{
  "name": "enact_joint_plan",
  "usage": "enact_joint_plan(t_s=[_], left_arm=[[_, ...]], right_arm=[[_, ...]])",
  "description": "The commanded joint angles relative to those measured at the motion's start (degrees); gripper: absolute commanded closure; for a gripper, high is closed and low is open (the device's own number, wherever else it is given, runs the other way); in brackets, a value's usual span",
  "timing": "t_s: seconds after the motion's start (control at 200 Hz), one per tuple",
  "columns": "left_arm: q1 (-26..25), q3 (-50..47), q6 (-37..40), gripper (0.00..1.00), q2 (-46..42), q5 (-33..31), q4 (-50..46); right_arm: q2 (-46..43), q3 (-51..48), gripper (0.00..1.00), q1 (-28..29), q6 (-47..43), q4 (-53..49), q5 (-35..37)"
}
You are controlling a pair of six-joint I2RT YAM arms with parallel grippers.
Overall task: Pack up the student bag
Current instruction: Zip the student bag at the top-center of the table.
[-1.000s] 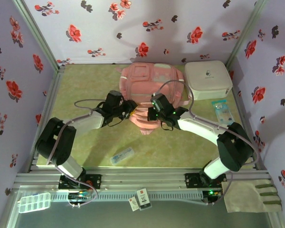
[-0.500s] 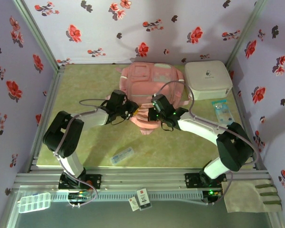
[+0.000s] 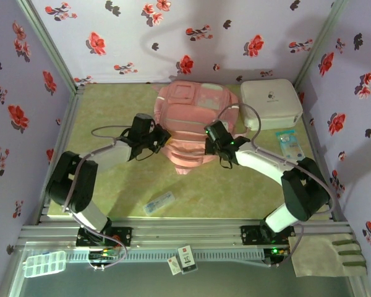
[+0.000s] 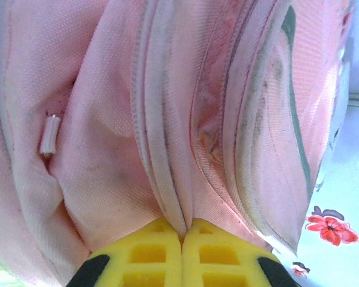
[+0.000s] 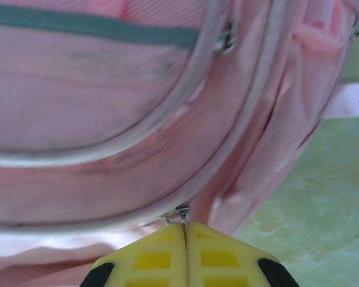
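The student bag [image 3: 188, 117] lies flat on the green worktop [image 3: 111, 198], midway along the far edge, with its paler front pockets facing up and a pink strap trailing out on its right side. Both arms reach in to its near end, one on each side.

The left tool [image 4: 182, 230] is at the bag's near left flank. Its yellow fingers [image 4: 146, 254] are pressed fully together, with a raised fold of pink fabric and a pale piped seam pinched between their tips. A small white tab [image 4: 49, 133] hangs on the fabric to the left of that fold.

The right tool [image 5: 185, 230] is at the bag's near right flank, also closed tight. A small metal zip pull [image 5: 176, 216] sits right at its fingertips, nipped between them, where the grey zip track curves round the pocket.

A white rounded-square hard case [image 3: 271, 102] sits in the far right corner of the worktop, just beside the bag. A pale blue packet [image 3: 289, 145] lies along the right edge, and a small clear packet [image 3: 159, 203] lies near the near edge, well apart from the bag.
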Motion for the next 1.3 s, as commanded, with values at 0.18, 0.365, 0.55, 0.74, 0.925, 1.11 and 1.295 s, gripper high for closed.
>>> enact_joint_plan(t_s=[0.18,0.365,0.55,0.74,0.925,1.11,1.295], left_arm=[[5.33,-3.19,5.85,1.0,-6.24,-3.94,-6.22],[7.02,-2.09,10.07,1.0,-7.12,-1.52,-10.28],[9.42,-1.39,18.21,1.0,-8.63,2.89,-16.53],[11.64,0.26,26.21,1.0,-10.55,5.98,-23.23],[12.34,2.49,31.87,1.0,-9.74,7.15,-27.93],[12.62,4.1,33.87,1.0,-8.4,8.06,-29.34],[12.62,5.14,34.39,1.0,-6.96,8.86,-29.26]], right_arm=[[3.16,3.28,1.0,-0.98,-8.32,-0.61,-8.18],[5.59,5.72,1.0,-1.78,-11.89,-0.95,-0.59],[7.15,8.36,1.0,-5.1,-16.53,3.95,0.4],[10.3,13.16,1.0,-9.74,-20.61,4.61,-4.0],[13.95,17.01,1.0,-11.06,-22.29,4.57,-7.92],[18.0,20.73,1.0,-13.16,-18.0,3.97,-4.61],[20.91,25.45,1.0,-13.9,-12.87,0.26,0.85]])
